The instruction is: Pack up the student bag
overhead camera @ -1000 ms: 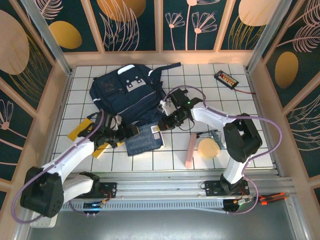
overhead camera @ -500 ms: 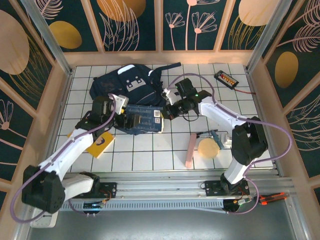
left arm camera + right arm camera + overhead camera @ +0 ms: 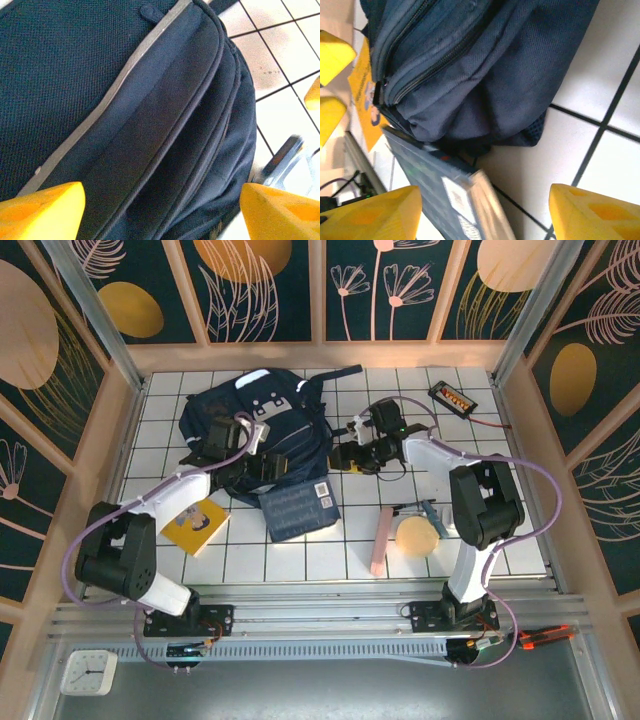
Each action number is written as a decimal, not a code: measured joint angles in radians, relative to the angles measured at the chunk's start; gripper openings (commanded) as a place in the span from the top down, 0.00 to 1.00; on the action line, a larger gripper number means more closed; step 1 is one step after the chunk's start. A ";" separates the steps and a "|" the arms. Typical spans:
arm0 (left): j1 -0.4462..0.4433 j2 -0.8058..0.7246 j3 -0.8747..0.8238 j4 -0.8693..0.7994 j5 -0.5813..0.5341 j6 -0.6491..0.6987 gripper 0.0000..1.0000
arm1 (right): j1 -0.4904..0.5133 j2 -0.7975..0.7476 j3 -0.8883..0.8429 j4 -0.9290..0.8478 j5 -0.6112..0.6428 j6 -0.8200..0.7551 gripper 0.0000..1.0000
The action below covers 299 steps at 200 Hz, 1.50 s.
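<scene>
While together, one student bag (image 3: 290, 425), two books (image 3: 298, 508) (image 3: 195, 525).

The student bag (image 3: 250, 420) sprawls across the back-left of the table (image 3: 300, 560), with a navy book (image 3: 297, 508) tucked against its near edge and a yellow book (image 3: 195, 525) just left of that. The left arm (image 3: 165, 495) and right arm (image 3: 432, 452) close in on the bag from either side. Bare tiles run along the near edge, broken by a pink bar (image 3: 381, 538) and a tan disc (image 3: 415, 537).

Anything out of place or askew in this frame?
Yes: the navy book lies askew on the tiles, its far edge resting against the student bag rather than inside it.
</scene>
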 measured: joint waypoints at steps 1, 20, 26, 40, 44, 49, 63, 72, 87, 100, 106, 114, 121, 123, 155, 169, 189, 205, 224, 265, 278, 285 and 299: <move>0.000 0.002 0.001 0.000 0.000 -0.002 0.25 | 0.000 0.000 -0.001 0.001 -0.002 0.001 0.31; 0.000 0.038 0.010 0.000 -0.002 -0.016 0.29 | 0.005 0.000 -0.029 0.010 -0.037 0.015 0.31; 0.000 0.048 0.010 -0.001 0.000 -0.020 0.29 | 0.006 0.000 -0.036 0.012 -0.044 0.015 0.31; 0.000 0.063 0.010 -0.001 0.003 -0.026 0.28 | 0.013 0.002 -0.047 0.009 -0.059 0.008 0.30; 0.000 0.064 0.010 -0.002 0.003 -0.029 0.28 | 0.017 0.002 -0.047 0.005 -0.064 0.002 0.30; 0.000 0.064 0.009 -0.003 0.002 -0.033 0.27 | 0.022 0.003 -0.047 -0.002 -0.069 -0.010 0.30; 0.000 0.058 0.009 -0.017 -0.002 -0.053 0.25 | 0.046 0.005 -0.047 -0.020 -0.071 -0.048 0.30; 0.000 0.049 0.010 -0.037 -0.002 -0.071 0.22 | 0.064 0.008 -0.046 -0.036 -0.071 -0.071 0.30; 0.000 0.013 0.009 -0.090 -0.005 -0.123 0.19 | 0.090 0.023 -0.046 -0.060 -0.070 -0.092 0.30; 0.000 -0.040 0.009 -0.142 0.006 -0.180 0.18 | 0.102 0.042 -0.037 -0.097 -0.056 -0.106 0.30; 0.000 -0.068 0.006 -0.159 0.015 -0.210 0.17 | 0.104 0.054 -0.026 -0.122 -0.044 -0.110 0.30; 0.000 -0.105 -0.003 -0.175 0.031 -0.249 0.17 | 0.104 0.069 -0.008 -0.148 -0.032 -0.120 0.30; 0.000 -0.143 -0.021 -0.190 0.050 -0.288 0.17 | 0.104 0.081 0.010 -0.173 -0.019 -0.127 0.30; 0.001 -0.151 -0.025 -0.195 0.055 -0.298 0.17 | 0.104 0.085 0.015 -0.180 -0.014 -0.130 0.30; 0.004 -0.255 -0.140 -0.278 0.154 -0.435 0.17 | 0.108 0.103 0.057 -0.264 0.020 -0.162 0.30; 0.004 -0.267 -0.180 -0.335 0.180 -0.461 0.17 | 0.113 0.105 0.058 -0.294 0.029 -0.179 0.30; 0.004 -0.273 -0.225 -0.388 0.217 -0.475 0.18 | 0.124 0.113 0.058 -0.324 0.036 -0.196 0.30; 0.004 -0.285 -0.264 -0.398 0.246 -0.489 0.18 | 0.142 0.131 0.059 -0.348 0.037 -0.208 0.30; 0.004 -0.309 -0.309 -0.408 0.280 -0.496 0.19 | 0.161 0.167 0.071 -0.379 0.034 -0.220 0.31; -0.024 -0.359 -0.418 -0.396 0.339 -0.530 0.21 | 0.169 0.185 0.094 -0.403 0.034 -0.231 0.31; -0.039 -0.365 -0.452 -0.379 0.356 -0.557 0.21 | 0.169 0.187 0.095 -0.404 0.034 -0.231 0.32; -0.050 -0.365 -0.466 -0.361 0.365 -0.575 0.21 | 0.169 0.187 0.095 -0.404 0.034 -0.231 0.32; -0.068 -0.361 -0.478 -0.320 0.376 -0.607 0.21 | 0.169 0.187 0.095 -0.404 0.034 -0.231 0.34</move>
